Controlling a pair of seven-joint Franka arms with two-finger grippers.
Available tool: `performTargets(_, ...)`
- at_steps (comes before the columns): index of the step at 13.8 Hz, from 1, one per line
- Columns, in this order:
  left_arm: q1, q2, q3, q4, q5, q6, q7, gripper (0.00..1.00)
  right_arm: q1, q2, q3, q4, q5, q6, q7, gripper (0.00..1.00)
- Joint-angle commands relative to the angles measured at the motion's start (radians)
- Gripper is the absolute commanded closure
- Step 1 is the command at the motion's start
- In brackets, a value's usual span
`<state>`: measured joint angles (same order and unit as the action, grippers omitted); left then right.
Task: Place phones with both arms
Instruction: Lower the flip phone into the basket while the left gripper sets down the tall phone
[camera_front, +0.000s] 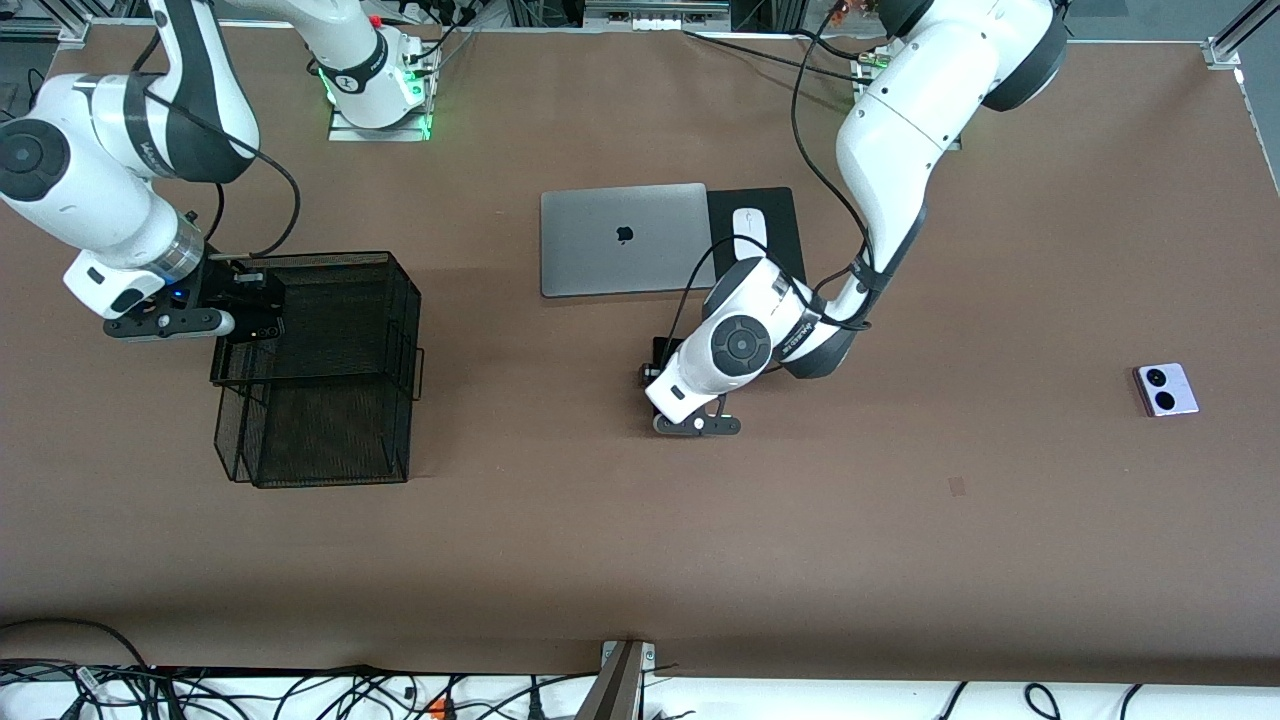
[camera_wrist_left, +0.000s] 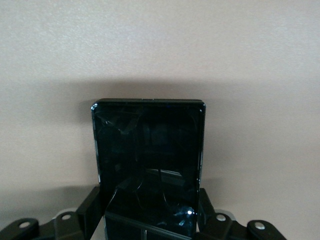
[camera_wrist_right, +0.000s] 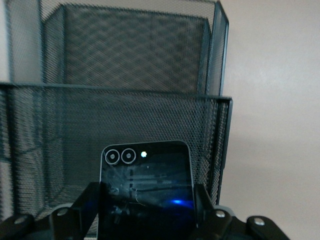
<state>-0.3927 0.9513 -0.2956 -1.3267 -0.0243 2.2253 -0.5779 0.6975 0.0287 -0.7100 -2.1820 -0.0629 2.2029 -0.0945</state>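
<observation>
Fingers (camera_wrist_left: 87, 210) of left gripper (camera_wrist_left: 150, 222) clamped on long black slab phone (camera_wrist_left: 148, 165), low over table (camera_front: 900, 550), 6 o'clock of grey laptop (camera_front: 625, 240). Right gripper (camera_wrist_right: 145, 210) pinching black flip phone (camera_wrist_right: 146, 187) over mesh basket (camera_front: 330, 370). Lilac-white flip phone (camera_front: 1166, 389) lying at left arm's end of table. Glass likely rigid, slick, fragile; long edges best for grip.

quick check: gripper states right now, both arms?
Left gripper: closed on the long black phone, low over the table near the laptop.
Right gripper: closed on the small black flip phone, at the mesh basket.
</observation>
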Motion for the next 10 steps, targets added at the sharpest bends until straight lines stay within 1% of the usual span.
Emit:
performTargets(1, -0.008, 0.003, 0.01, 0.027, 0.006, -0.003, 0.003, 0.0, 0.013, -0.012, -0.035, -0.038, 0.015, 0.034, -0.04, 0.42)
performTargets(3, 0.001, -0.015, 0.01, 0.029, 0.006, -0.013, -0.002, 0.0, 0.01, 0.016, -0.035, -0.051, 0.026, 0.07, -0.041, 0.42)
performTargets(5, 0.023, -0.057, 0.01, 0.027, 0.003, -0.038, -0.003, 0.0, 0.002, 0.062, -0.035, -0.05, 0.089, 0.081, -0.044, 0.42)
performTargets(7, 0.067, -0.121, 0.01, 0.037, 0.004, -0.178, -0.003, 0.0, 0.0, 0.088, -0.035, -0.048, 0.121, 0.098, -0.057, 0.42)
performTargets(10, 0.182, -0.23, 0.01, 0.038, 0.006, -0.385, 0.0, 0.0, -0.012, 0.129, -0.035, -0.045, 0.136, 0.126, -0.065, 0.4)
